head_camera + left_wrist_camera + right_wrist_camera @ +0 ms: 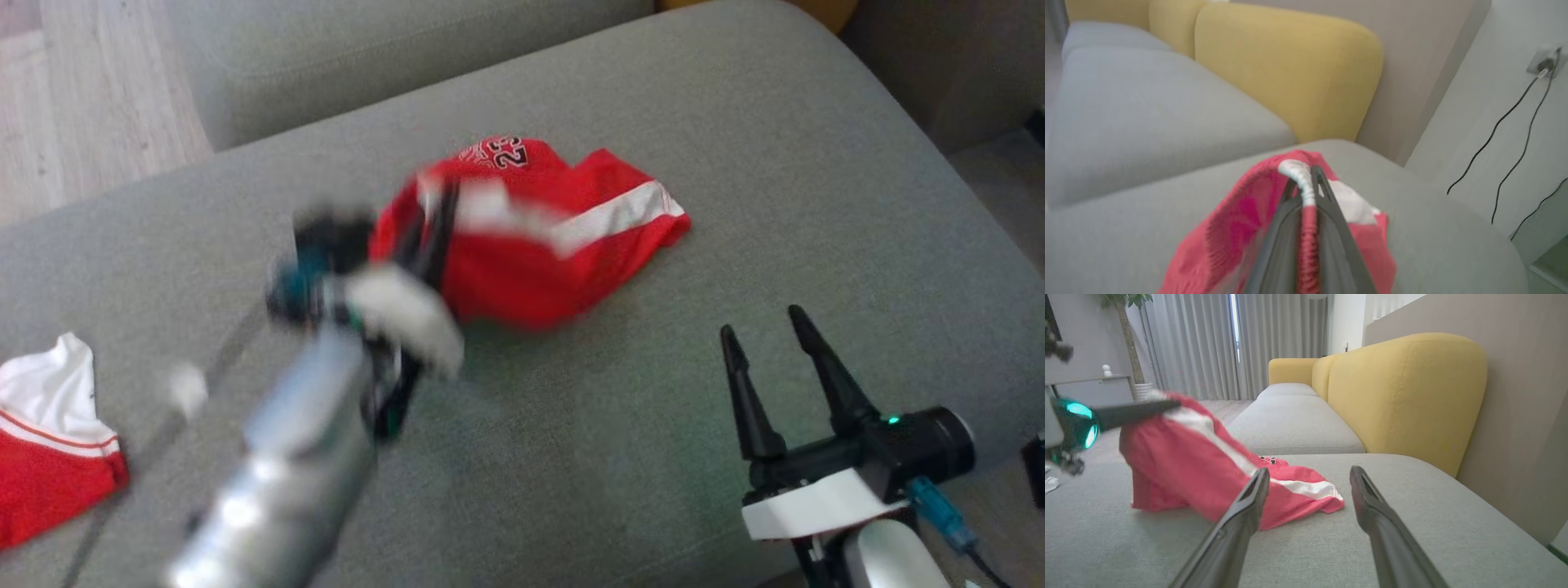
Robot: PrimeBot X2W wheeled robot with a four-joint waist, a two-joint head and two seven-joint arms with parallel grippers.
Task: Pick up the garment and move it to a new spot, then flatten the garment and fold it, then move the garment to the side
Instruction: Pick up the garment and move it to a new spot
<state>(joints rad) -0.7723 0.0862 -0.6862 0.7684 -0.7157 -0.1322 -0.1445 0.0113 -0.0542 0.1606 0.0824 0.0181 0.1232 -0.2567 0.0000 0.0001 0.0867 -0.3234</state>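
The first step, picking up the garment, is in hand. The left gripper (443, 200), just left of the frame's centre in the head view, is shut tight on the red shorts (522, 278). In the left wrist view a bunched fold of red cloth with white trim runs up between its two dark fingers and out past their tips. The pinched edge is raised off the grey seat cushion (735, 163), while the rest of the shorts, with a white side stripe and a "23" print, trails down and lies on the cushion at centre frame. The arm and cloth are blurred, and the move looks to be ending, with the shorts about to be let go. The right gripper (761, 321) sits at the lower right, fingers spread wide and holding nothing, apart from the shorts. A second red-and-white garment (49, 441) lies at the lower left edge. The next move likely calls for letting the shorts drop onto the cushion about where they are for flattening, probably with the right gripper's help.
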